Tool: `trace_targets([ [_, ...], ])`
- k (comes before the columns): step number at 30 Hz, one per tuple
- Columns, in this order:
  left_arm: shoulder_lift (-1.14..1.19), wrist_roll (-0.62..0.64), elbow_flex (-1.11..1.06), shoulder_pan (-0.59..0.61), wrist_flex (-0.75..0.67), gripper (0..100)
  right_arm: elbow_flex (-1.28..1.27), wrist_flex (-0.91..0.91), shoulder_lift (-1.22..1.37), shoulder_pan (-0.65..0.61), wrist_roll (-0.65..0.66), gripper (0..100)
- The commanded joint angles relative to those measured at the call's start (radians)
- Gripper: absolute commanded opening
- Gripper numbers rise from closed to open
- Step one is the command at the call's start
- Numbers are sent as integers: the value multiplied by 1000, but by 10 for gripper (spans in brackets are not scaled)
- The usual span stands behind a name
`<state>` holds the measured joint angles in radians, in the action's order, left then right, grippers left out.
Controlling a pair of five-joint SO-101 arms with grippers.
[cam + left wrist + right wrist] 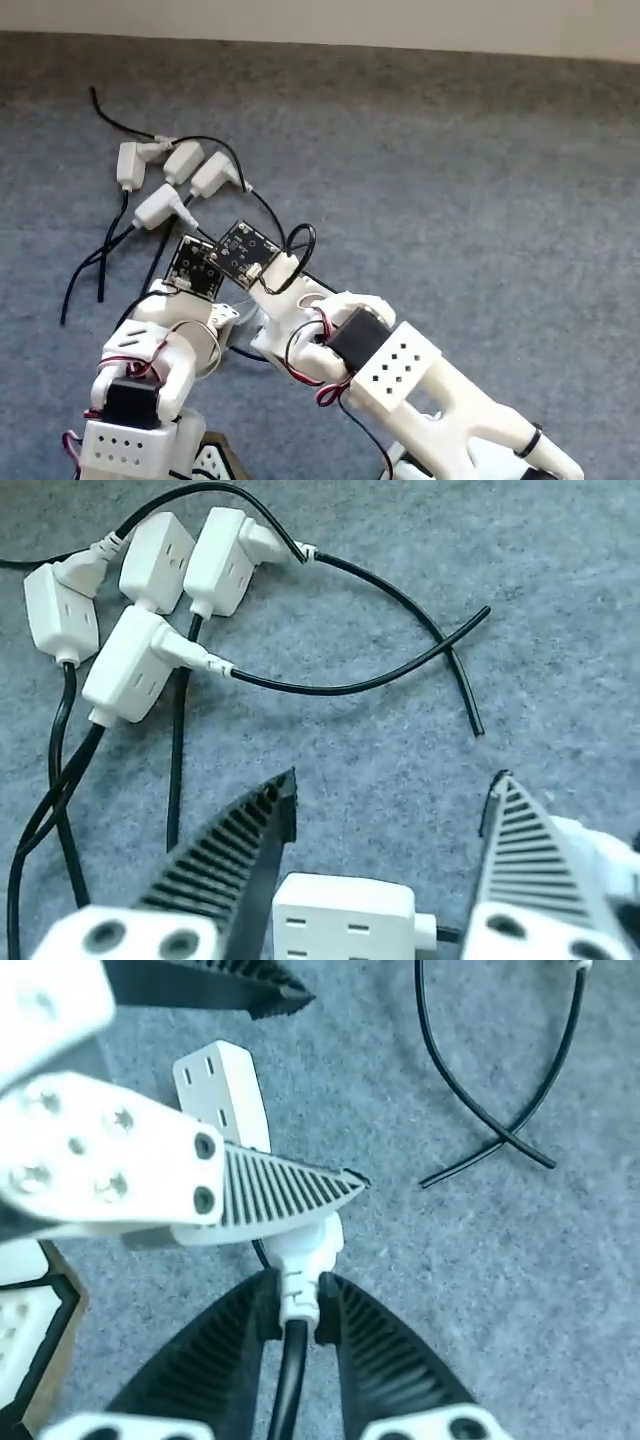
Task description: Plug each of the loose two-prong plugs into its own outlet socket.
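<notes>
Grey carpet (450, 150) carries the outlet socket (340, 910) between wide-open left fingers (235, 850); right fingers (400, 1360) clamp the adjoining plug (305, 1250).

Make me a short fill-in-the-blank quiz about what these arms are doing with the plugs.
The right gripper is shut on a white ___. The left gripper is ___, straddling a socket. Farther off, ___ more sockets lie clustered.
Missing words: plug; open; four.

Grey carpeted surface (480, 180), pale strip (400, 20) along its far edge, dark brown-edged board (224, 460) at near edge
</notes>
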<state>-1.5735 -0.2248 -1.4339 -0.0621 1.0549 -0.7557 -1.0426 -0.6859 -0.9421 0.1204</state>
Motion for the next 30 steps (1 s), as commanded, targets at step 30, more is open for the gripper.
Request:
trace_targets([
  [30, 1474, -43, 1529, 1020, 101, 309, 189, -157, -22, 25, 72, 8],
])
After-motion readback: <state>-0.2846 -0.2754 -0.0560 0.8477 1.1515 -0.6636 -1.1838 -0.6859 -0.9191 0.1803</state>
